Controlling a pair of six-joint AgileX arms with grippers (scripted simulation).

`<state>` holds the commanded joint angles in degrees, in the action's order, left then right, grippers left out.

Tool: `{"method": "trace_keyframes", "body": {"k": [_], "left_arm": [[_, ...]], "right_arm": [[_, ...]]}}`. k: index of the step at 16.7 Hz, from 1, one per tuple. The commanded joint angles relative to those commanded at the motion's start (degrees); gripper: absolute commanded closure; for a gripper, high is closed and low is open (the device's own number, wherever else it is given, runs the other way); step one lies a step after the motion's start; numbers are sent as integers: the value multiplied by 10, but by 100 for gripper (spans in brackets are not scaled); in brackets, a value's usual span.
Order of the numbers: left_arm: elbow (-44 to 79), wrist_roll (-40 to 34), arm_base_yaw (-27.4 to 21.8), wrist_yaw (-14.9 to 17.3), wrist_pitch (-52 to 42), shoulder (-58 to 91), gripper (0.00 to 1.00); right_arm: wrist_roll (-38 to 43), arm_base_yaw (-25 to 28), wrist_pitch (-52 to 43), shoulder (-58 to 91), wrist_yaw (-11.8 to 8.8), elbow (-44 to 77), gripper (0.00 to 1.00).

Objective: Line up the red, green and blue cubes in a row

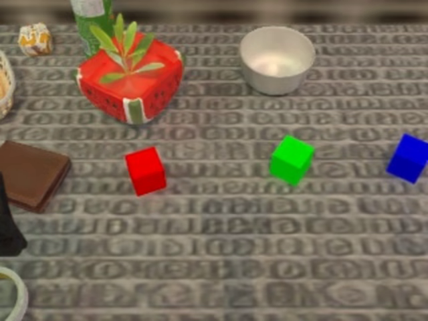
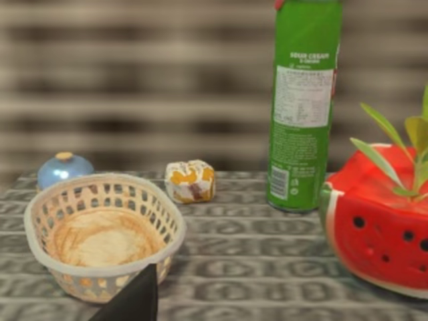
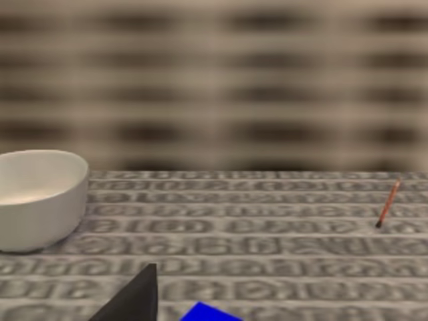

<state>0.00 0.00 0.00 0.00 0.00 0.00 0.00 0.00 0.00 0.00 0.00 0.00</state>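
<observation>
Seemingly no cube is yet gripped — the red cube (image 1: 145, 170), green cube (image 1: 291, 159) and blue cube (image 1: 408, 158) are spread rightward below the watermelon pot (image 1: 130, 79), needing closing up — claw states cannot be told.

Flat, even, fairly bright render light, no glare. Faint soft shadows under the cubes and white bowl (image 1: 277, 59). All views soft; wrist-view backdrops are heavily blurred, table (image 1: 221, 247) pattern smeared.
</observation>
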Motion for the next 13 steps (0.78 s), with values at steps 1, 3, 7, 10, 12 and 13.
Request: {"method": "trace_keyframes", "body": {"k": [1, 3, 7, 10, 12, 13], "left_arm": [[0, 0, 0, 0, 0, 0, 0], [6, 3, -2, 0, -4, 6, 0], [89, 41, -22, 1, -61, 89, 0], [206, 92, -48, 1, -138, 216, 0], [299, 132, -68, 0, -200, 331, 0], [348, 154, -78, 0, -234, 395, 0]], "right_arm": [[0, 0, 0, 0, 0, 0, 0], [0, 0, 0, 0, 0, 0, 0], [0, 0, 0, 0, 0, 0, 0], [0, 0, 0, 0, 0, 0, 0], [0, 0, 0, 0, 0, 0, 0], [0, 0, 0, 0, 0, 0, 0]]}}
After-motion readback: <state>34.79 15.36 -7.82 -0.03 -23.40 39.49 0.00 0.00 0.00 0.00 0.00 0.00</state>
